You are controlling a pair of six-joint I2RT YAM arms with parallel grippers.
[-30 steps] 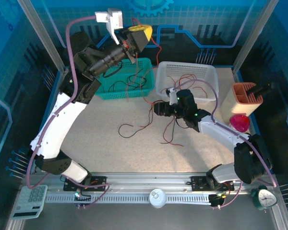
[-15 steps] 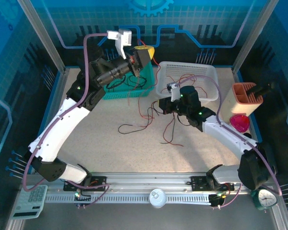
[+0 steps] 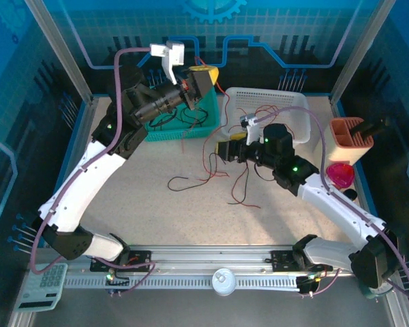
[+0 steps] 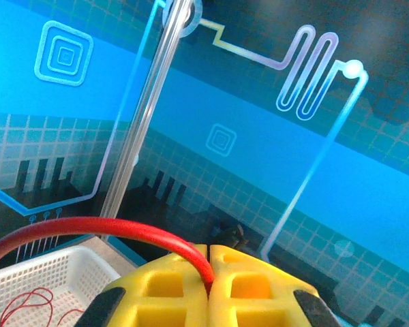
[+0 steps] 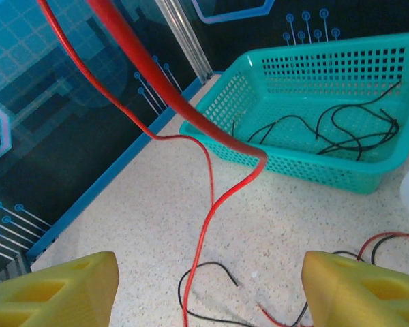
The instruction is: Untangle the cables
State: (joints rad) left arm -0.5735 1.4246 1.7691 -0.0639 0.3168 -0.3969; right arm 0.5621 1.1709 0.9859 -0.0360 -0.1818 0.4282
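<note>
Left gripper (image 4: 209, 272) clamps a red cable (image 4: 95, 228) high above the teal basket (image 3: 177, 133). Right gripper (image 5: 211, 289) gapes empty over loose cables (image 3: 211, 176) on the table (image 3: 157, 211); best pinch one strand only, then draw apart slowly

No writing I can make out anywhere. The calculator (image 3: 46, 278) at seven o'clock has keys too small to read, and the back wall (image 3: 273, 27) carries only circuit patterns.
</note>
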